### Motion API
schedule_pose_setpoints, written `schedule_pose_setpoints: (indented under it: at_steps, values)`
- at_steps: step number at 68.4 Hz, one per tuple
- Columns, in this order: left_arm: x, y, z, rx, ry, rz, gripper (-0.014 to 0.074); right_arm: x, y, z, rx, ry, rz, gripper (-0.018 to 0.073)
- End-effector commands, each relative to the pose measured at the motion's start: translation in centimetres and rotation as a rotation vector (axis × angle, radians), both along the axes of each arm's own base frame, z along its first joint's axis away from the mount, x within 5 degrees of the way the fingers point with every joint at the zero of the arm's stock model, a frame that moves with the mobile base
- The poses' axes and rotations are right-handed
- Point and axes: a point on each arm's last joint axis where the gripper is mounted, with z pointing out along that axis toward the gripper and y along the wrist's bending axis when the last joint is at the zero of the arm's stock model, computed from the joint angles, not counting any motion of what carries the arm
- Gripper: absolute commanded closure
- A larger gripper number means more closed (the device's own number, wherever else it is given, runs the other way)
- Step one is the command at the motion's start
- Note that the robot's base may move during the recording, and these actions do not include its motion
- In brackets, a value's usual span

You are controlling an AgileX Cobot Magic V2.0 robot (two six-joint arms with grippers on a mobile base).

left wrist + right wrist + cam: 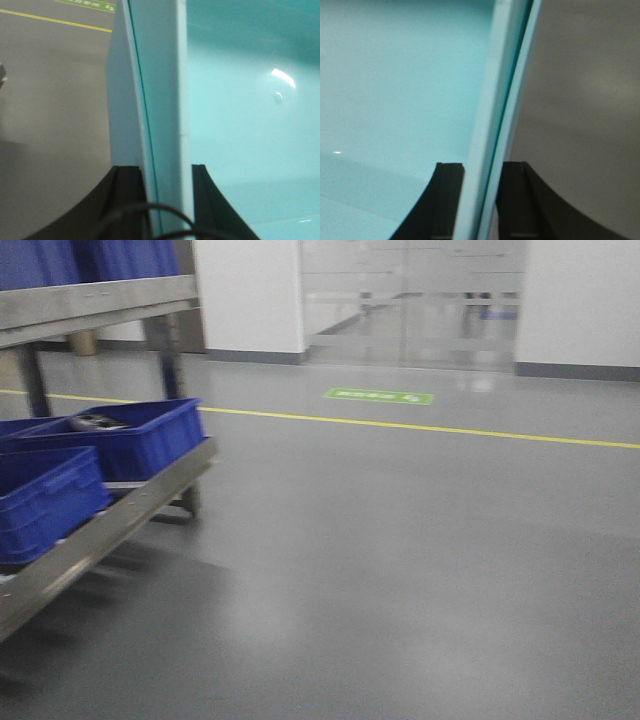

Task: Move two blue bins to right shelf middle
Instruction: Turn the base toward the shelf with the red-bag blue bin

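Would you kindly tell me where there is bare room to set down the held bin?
Crowded: the lower shelf, filled by blue bins to its end; the upper shelf is loaded. Free: the grey floor between the shelf's end and the yellow line. The left pincer and right pincer clamp the held bin.

Shelf [120,518] cut off left; floor sign [378,395] unreadable; dark item [97,422] in far bin [150,445] blurred, perhaps metal.
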Motion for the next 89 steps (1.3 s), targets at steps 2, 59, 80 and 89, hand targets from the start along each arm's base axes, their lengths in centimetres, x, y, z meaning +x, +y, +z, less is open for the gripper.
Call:
schedule_pose_setpoints:
  at_steps: [2, 59, 80, 89]
  values:
    - [-1.12, 0.31, 2.47, -0.125, -0.121, -0.009, 0.0707, 0.01, -0.24, 0.93, -0.002, -0.082, -0.006, 0.0715]
    - [-1.12, 0.31, 2.47, -0.125, -0.121, -0.009, 0.0707, 0.01, -0.24, 0.93, -0.002, -0.082, -0.006, 0.0715]
    - [-1.12, 0.31, 2.47, -0.125, -0.121, -0.009, 0.0707, 0.01, -0.24, 0.93, -0.002, -0.082, -0.006, 0.0715]
    - [-1.12, 0.31, 2.47, -0.125, -0.121, -0.009, 0.0707, 0.01, -0.24, 0.93, -0.002, -0.082, -0.006, 0.0715]
